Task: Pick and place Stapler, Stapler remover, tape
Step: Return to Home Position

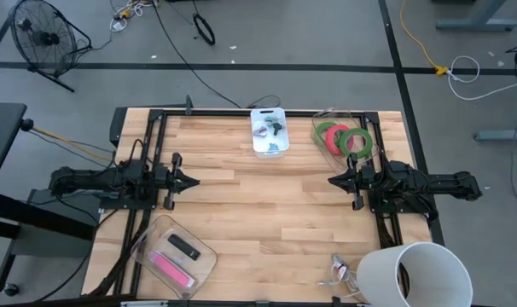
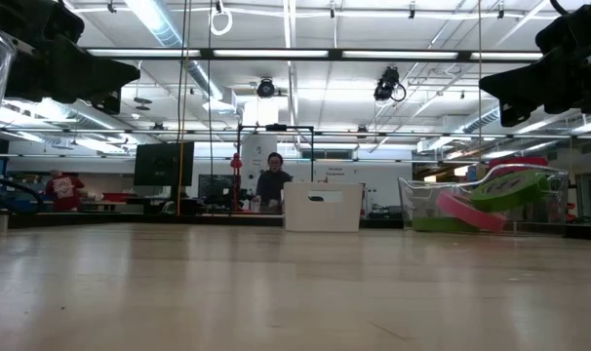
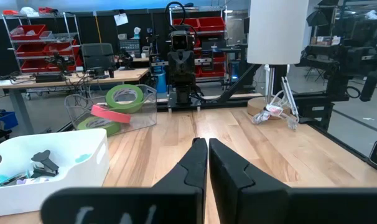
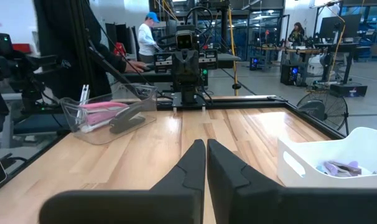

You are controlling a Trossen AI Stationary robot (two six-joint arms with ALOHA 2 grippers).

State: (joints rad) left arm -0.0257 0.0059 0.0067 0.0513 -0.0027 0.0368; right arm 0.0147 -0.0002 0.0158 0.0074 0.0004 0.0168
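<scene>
**Closing Step: Return to Home, Both Arms**

**Step in hand.** Sorting appears complete, and the step in hand is the return to the rest pose. In the high view, the left gripper (image 1: 193,180) sits at centre left and the right gripper (image 1: 332,181) at centre right. They point at each other across the pale wooden table (image 1: 267,213), well apart, and each is near a clear plastic bin.

**Location of task items.**
- The three flat ring-shaped tape rolls (image 1: 344,136), two green and one red, lie overlapping in the clear plastic bin (image 1: 367,124) at upper right of the high view.
- The small black staple remover (image 1: 280,128) lies in the white rectangular bin (image 1: 254,136) at upper centre.
- The black stapler (image 1: 183,247) lies beside a pink stapler (image 1: 171,269) in a second clear plastic bin (image 1: 152,239) at lower left.

**Tool state.**
- Left gripper: in the left wrist view, the dark fingers (image 3: 198,158) meet along a thin seam. They are closed, hold nothing and touch nothing.
- Right gripper: in the right wrist view, the fingers (image 4: 195,163) are closed the same way and are empty.

**Next move.** As a judgement, little is left to do. Each arm needs at most a small settling motion into its rest pose. No grasp is required. The bins call for no further handling.
</scene>
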